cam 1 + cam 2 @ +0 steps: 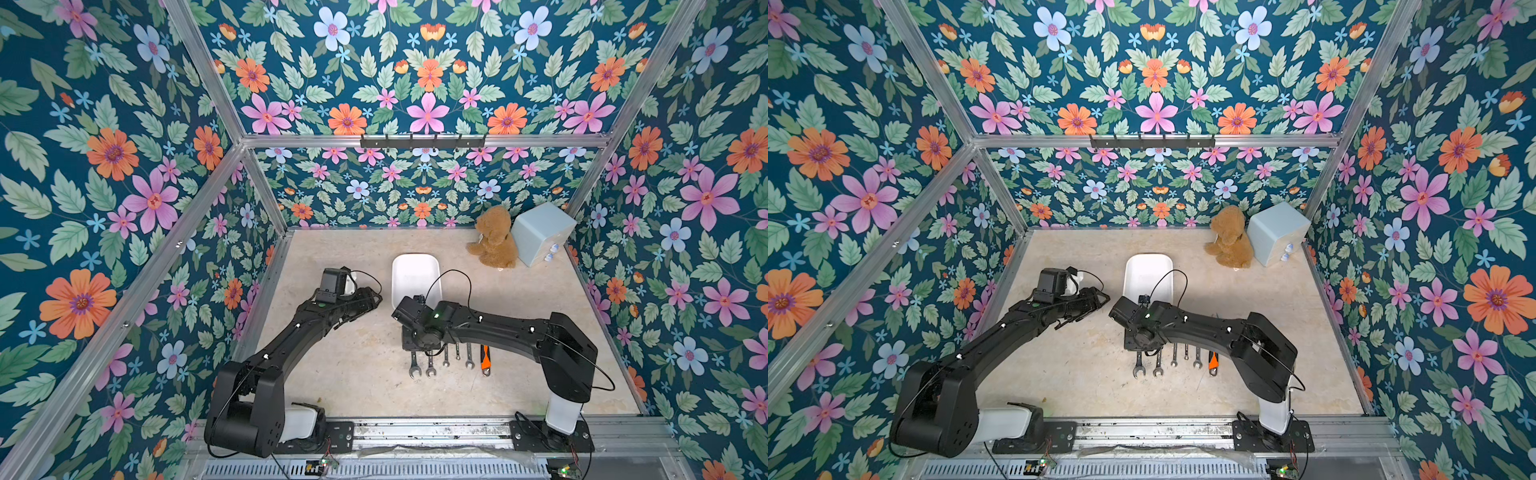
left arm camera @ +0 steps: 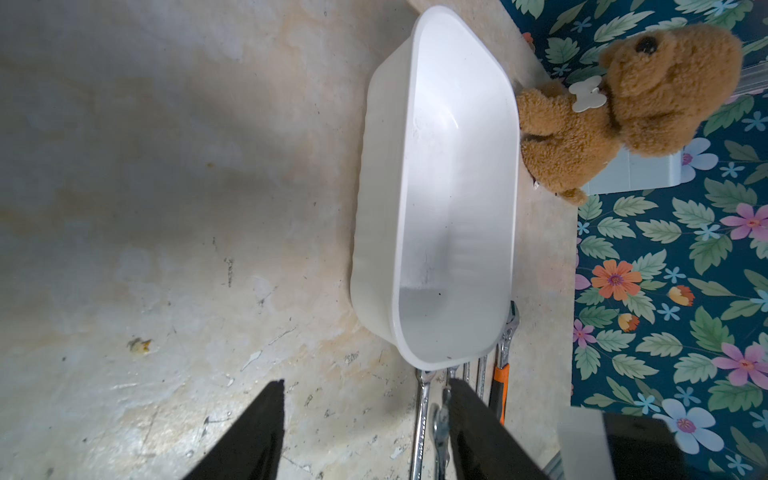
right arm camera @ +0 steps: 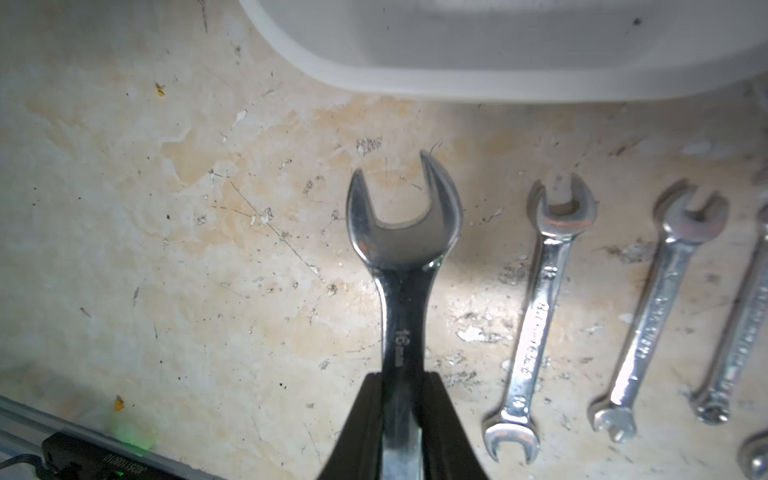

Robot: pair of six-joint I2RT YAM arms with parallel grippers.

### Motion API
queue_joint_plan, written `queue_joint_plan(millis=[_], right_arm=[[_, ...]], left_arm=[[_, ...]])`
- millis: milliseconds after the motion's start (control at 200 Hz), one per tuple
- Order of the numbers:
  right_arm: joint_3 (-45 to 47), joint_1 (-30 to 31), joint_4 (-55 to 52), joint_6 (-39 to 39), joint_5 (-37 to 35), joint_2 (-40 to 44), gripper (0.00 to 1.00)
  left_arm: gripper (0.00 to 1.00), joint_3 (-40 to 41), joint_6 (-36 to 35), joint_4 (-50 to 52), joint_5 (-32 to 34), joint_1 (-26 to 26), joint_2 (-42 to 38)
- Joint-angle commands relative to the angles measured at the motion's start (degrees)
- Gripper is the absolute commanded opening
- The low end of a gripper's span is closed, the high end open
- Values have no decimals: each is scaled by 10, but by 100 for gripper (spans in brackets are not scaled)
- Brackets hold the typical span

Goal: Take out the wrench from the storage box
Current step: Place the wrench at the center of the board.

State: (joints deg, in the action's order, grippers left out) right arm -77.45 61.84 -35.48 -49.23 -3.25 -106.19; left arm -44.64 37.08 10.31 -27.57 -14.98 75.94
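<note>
Protruding from the right jaws, which were pinched onto its shank, the polished steel wrench was seen outside the storage box, just short of its smooth, rounded white rim. Smaller wrenches were ranged close on one side; scuffed, mottled bench was seen bare on the other. The left jaws were held apart, empty.

We take 12 o'clock as the far wall in both top views. The storage box sits on the table near its middle. At its 2 o'clock sits the teddy bear, and just beside the bear, at its 3 o'clock, the cube box stands in the corner. At the storage box's 6 o'clock the other wrenches lie side by side, with the adjustable wrench at their 3 o'clock end. The wrench is at the 9 o'clock end of that row, between the fingers of the right end effector. The left end effector hangs at the storage box's 9 o'clock, apart from it.
</note>
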Motion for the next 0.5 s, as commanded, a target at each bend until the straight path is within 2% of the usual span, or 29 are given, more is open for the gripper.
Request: queue_joint_plan(millis=[0,495], right_arm=[[4,1,45,-26,4,-13,14],[-21,-4,22,-47,9,-88,16]], left_arm=[[66,2,-18,3,-1,0,-5],[66,6,-30,2,-1,0,-13]])
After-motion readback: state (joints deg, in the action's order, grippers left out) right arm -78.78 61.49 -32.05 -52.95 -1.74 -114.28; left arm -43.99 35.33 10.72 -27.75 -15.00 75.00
